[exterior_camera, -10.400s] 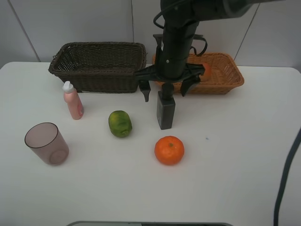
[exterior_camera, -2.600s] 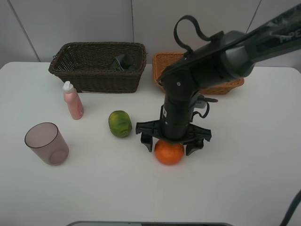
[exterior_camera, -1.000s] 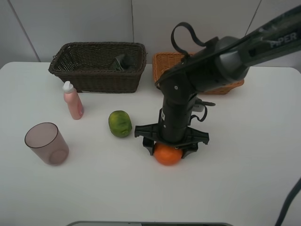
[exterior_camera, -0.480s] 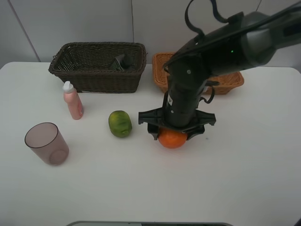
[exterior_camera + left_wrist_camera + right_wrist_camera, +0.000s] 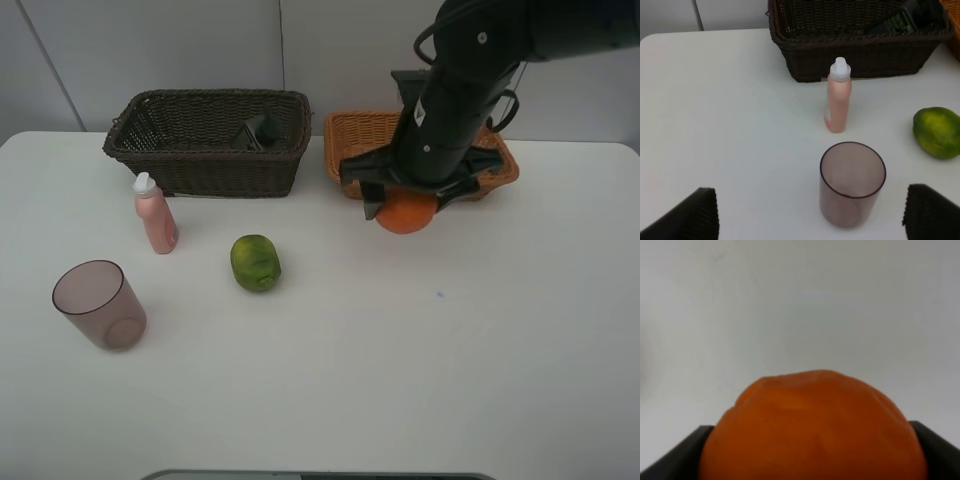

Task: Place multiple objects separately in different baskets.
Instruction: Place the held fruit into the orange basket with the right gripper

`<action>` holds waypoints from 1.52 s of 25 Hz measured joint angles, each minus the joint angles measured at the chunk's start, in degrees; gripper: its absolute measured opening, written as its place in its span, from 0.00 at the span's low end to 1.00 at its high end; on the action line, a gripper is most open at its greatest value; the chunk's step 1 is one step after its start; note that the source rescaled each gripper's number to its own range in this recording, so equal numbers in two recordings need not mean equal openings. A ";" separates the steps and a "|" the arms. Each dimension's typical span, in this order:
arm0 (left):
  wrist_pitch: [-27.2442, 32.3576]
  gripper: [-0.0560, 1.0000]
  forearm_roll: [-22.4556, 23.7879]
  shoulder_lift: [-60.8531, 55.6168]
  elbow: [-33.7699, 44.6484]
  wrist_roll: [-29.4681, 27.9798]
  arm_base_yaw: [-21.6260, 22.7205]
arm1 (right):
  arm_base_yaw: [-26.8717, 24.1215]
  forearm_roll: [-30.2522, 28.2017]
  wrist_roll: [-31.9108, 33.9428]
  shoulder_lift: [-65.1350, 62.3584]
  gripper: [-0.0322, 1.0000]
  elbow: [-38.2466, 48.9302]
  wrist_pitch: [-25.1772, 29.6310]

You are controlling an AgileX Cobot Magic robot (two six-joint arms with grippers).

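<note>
My right gripper [image 5: 405, 203] is shut on the orange [image 5: 405, 216] and holds it in the air just in front of the light tan basket [image 5: 345, 132]. In the right wrist view the orange [image 5: 812, 430] fills the space between the dark fingers [image 5: 670, 457]. The dark brown basket [image 5: 205, 150] holds the dark grey bottle [image 5: 258, 130]. On the table stand the pink bottle [image 5: 155, 215], the green fruit [image 5: 256, 262] and the mauve cup [image 5: 98, 305]. My left gripper [image 5: 810, 205] is open, near the cup [image 5: 852, 182], and does not show in the high view.
The right arm [image 5: 455, 90] reaches over the tan basket and hides much of its inside. Both baskets stand side by side at the back of the white table [image 5: 450, 370]. A grey wall rises behind them.
The right gripper has lifted the orange off the table and carried it back and to the right, up to the front of the tan basket. The dark grey bottle has gone from the table into the dark brown basket.
</note>
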 joint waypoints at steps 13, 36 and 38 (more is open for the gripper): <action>0.00 0.95 0.00 0.00 0.00 0.00 0.00 | -10.90 0.19 -6.03 0.86 0.62 -7.34 -11.31; 0.00 0.95 0.00 0.00 0.00 0.00 0.00 | -14.21 -0.08 -6.62 19.18 0.62 -11.91 -36.30; 0.00 0.95 0.00 0.00 0.00 0.00 0.00 | -14.21 -0.08 -6.62 19.80 0.62 -11.91 -37.06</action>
